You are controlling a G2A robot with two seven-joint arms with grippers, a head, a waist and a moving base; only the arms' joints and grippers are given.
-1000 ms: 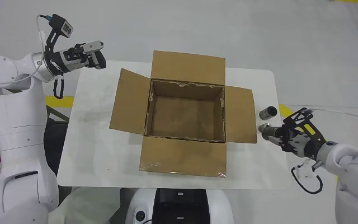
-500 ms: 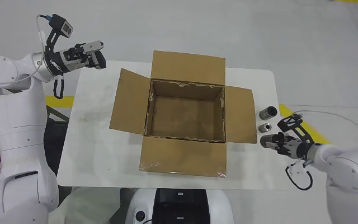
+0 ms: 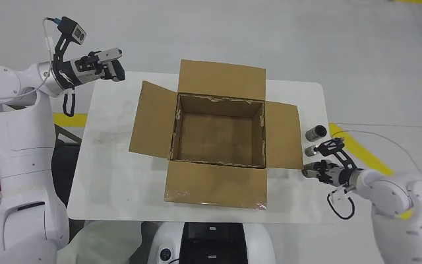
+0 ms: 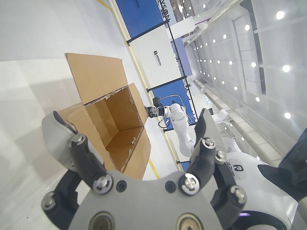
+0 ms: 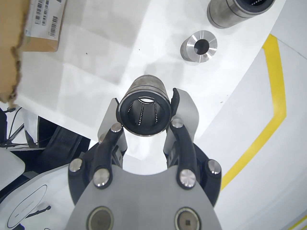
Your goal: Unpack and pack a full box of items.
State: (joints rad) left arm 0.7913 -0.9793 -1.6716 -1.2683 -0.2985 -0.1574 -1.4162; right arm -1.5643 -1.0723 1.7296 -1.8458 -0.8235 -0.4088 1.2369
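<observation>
An open cardboard box point(image 3: 153, 119) stands mid-table with its flaps spread and a bare interior. My right gripper point(image 3: 315, 170) is at the table's right side, just off the box's right flap. It is shut on a grey linear bearing point(image 5: 144, 107), held upright between the fingers point(image 5: 178, 101). Past it on the table are a small steel bushing point(image 5: 198, 46) and a second bearing point(image 5: 242, 1); from above, the bushing point(image 3: 311, 150) sits nearer than that bearing point(image 3: 316, 132). My left gripper point(image 3: 117, 64) hangs open and empty above the table's far left corner, facing the box point(image 4: 115, 111).
The white table point(image 3: 112, 171) has free room left of the box and along its front edge. A barcode label point(image 5: 48, 8) is on the box's right side wall, below the flap. Yellow floor tape point(image 5: 275, 96) runs beyond the table's right edge.
My right gripper has come down toward the table, with the bearing still in it. The left arm has not moved.
</observation>
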